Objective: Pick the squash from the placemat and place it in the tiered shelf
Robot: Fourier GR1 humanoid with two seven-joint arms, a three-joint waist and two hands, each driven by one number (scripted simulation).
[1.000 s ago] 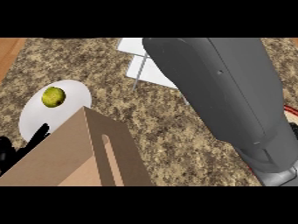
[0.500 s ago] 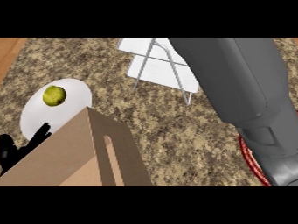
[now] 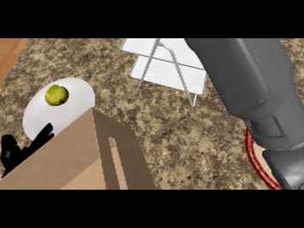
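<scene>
Fingers of the left hand stand straight and apart, resting behind a cardboard box on the worktop. Just beyond the fingertips lies a white plate carrying a round yellow-green fruit. Well to the fingers' right, the right forearm covers most of a red-rimmed mat; whether the squash lies beneath cannot be told. The white wire-framed shelf stands further beyond.
</scene>
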